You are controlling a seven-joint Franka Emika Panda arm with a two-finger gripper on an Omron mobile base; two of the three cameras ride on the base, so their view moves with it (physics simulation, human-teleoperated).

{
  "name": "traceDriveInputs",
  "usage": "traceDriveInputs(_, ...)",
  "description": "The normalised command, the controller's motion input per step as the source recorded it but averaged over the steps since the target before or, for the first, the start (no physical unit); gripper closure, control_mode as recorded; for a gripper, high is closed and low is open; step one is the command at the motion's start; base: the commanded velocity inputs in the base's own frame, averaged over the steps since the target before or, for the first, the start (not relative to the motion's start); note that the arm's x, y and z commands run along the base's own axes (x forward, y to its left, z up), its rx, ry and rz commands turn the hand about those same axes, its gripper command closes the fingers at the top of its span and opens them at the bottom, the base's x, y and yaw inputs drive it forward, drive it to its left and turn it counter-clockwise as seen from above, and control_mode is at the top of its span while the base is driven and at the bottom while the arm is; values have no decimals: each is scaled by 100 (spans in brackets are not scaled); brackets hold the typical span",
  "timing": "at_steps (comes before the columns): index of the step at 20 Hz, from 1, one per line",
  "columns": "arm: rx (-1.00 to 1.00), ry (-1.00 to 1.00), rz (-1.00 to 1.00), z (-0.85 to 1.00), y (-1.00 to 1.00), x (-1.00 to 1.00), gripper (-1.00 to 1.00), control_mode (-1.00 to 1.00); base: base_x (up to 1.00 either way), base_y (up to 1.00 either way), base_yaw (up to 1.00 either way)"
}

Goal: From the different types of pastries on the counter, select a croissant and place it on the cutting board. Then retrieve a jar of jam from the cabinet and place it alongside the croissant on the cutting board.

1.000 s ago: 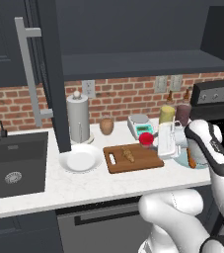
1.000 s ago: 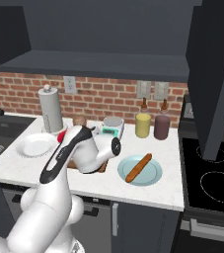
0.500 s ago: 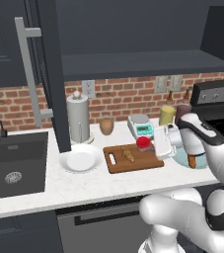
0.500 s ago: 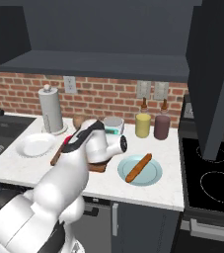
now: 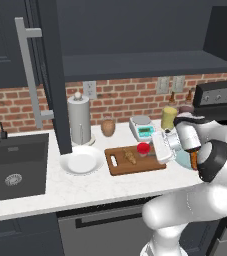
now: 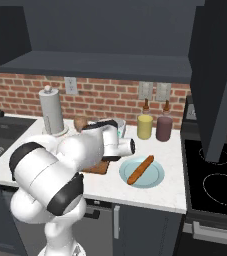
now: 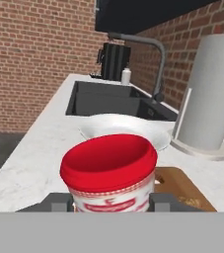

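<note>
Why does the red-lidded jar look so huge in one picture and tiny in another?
Hand view: the camera sits right behind the jam jar, so it looms large while the sink beyond shrinks. Left base view: the same jar is small over the cutting board, evenly lit, soft shadows, no glare or blur.

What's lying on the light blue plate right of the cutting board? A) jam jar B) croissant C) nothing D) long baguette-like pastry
D: in the right base view a long brown pastry lies diagonally across the blue plate; the croissant is on the cutting board and the jam jar sits between the gripper's fingers.
</note>
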Motion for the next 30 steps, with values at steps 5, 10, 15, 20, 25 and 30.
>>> traceDriveInputs(5,0,0,0,-31,-4,40,100,-100,0,0,0)
traceDriveInputs(10,0,0,0,-36,0,39,100,-100,0,0,0)
traceDriveInputs(15,0,0,0,-26,-4,29,100,-100,0,0,0)
traceDriveInputs(20,0,0,0,-25,-4,17,100,-100,0,0,0)
traceDriveInputs(25,0,2,0,-30,1,8,-100,-100,0,0,0)
traceDriveInputs(30,0,-1,0,1,-4,-19,-100,-100,0,0,0)
